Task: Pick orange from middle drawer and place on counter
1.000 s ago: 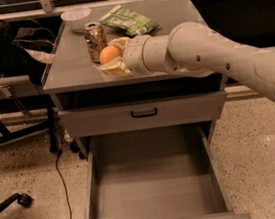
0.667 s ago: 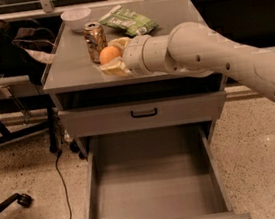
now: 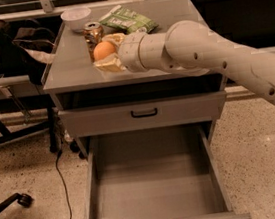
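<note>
Cream pincer [image 3: 106, 52]: clenched on the orange [image 3: 102, 49], one finger above the fruit and one below, low over the left part of the counter [image 3: 69, 70].
Orange: held between the fingers, just in front of the drink can [image 3: 93, 32]; it is clear of the top.
White bowl [image 3: 76, 17]: at the back left corner, contents hidden.
Green bag [image 3: 128, 19]: lying flat behind the wrist.
Middle drawer [image 3: 155, 190]: pulled fully out, plain grey floor showing.
Upper drawer front [image 3: 178, 110]: closed, black handle.
Arm [image 3: 211, 54]: reaches in from the right, nearly level, wrist pointing left across the top.
</note>
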Tool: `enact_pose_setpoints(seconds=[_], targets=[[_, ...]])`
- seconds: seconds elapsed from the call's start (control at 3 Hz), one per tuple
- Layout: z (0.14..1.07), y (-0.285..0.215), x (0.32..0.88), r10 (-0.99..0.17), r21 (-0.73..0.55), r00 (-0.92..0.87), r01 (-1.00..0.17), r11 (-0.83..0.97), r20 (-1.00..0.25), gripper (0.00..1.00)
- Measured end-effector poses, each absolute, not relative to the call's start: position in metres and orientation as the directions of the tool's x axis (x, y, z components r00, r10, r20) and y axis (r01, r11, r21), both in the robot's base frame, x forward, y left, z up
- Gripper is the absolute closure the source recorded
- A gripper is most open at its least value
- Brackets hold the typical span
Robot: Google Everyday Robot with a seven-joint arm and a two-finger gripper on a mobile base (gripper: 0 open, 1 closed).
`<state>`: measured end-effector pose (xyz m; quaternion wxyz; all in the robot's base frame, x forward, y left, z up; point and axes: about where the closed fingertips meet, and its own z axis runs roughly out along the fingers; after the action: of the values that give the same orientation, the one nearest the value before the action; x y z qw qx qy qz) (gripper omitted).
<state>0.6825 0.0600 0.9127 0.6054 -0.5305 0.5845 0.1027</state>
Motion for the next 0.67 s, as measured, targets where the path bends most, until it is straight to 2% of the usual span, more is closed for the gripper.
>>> enact_pose_setpoints(seconds=[0.67], targets=[[0.922, 0.052, 0.706, -0.546, -0.575, 0.311, -0.702, 0.420, -0.778, 1.00]])
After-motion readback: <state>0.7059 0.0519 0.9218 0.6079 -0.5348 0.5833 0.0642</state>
